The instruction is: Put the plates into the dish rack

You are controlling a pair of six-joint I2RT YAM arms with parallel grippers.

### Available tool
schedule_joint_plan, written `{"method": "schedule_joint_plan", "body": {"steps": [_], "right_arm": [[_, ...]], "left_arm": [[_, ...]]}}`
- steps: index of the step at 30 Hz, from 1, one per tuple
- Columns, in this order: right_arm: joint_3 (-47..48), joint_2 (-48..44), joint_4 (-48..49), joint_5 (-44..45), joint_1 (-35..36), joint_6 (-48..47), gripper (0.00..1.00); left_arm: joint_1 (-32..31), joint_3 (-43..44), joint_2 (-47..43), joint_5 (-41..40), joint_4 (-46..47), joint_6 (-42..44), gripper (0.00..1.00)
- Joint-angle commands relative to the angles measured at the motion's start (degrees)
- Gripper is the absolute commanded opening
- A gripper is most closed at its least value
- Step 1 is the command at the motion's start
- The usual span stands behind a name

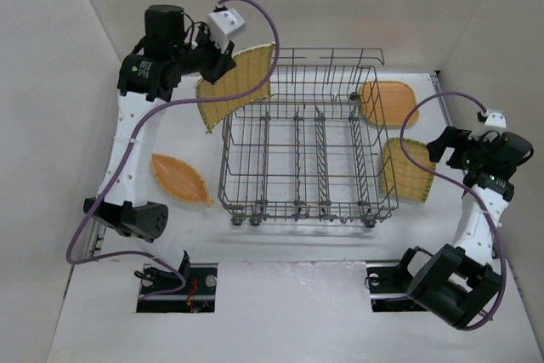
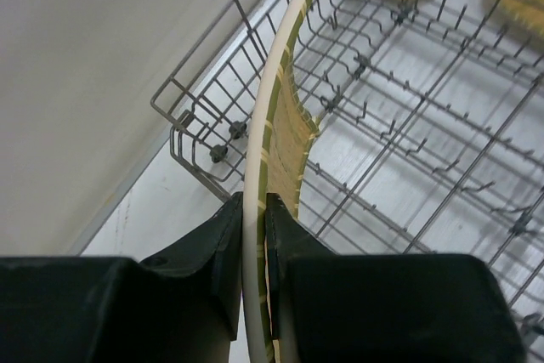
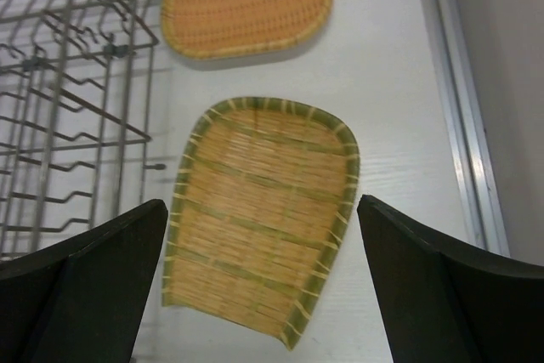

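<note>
Stock of the worktop as I see it from my station:

1. Dish rack: grey wire basket with rows of tines, one count. It stands on the middle of the worktop, closer to the far edge than the near edge.

2. Held plate: yellow woven, pale rim, one count. It is up on edge and tilted at the rack's far-left corner. From the left wrist view it shows as a thin curved sliver running out over the rack's wires. I cannot tell whether it touches them.

3. Left gripper: both fingers are pinched tight on the rim of the held plate, one on each face.

4. Leaf plate: pointed, orange-yellow, one count. It lies flat toward the worktop's left edge, apart from the rack.

5. Orange plate: rounded square, one count. It lies flat by the rack's far-right corner, toward the worktop's far-right corner.

6. Right-side plate: woven, green-rimmed, one count. It lies flat just beside the rack's right wall.

7. Right gripper: the jaws are spread wide and hold nothing. It hangs over the right-side plate, which shows between the two fingers in the wrist view.
</note>
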Motion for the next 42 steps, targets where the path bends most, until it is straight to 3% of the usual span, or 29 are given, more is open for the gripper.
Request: {"method": "schedule_joint_plan", "body": {"steps": [1,16,21,25,36,42], "right_arm": [[-3.5,-2.7,9.4,1.0,-1.7,-1.6,1.0],[-6.3,-1.9,13.1,0.5,-5.2,0.3,1.0],[-6.3,-0.5,13.9,0.1,-6.1,0.4,1.0],[-5.5,1.1,14.2,-0.1,-6.7,1.0,1.0],[-5.1,2.2,13.7,-0.2,-6.6,1.1,1.0],[-4.5,3.0,13.1,-0.2,-6.7,1.1,1.0]], "left_arm": [[-3.1,3.0,-1.1,-2.9,1.2,11.0,0.1],[-8.9,12.5,1.9,-10.0,-0.7,22.2,0.1],[-10.6,6.8,-1.1,-10.6,5.2,25.0,0.09],[-13.3,-1.6,-4.5,-8.1,11.5,26.9,0.1],[-16.9,-2.3,-3.1,6.6,12.3,22.0,0.09],[-15.8,-3.0,-1.8,15.1,11.7,16.8,0.09]]}}
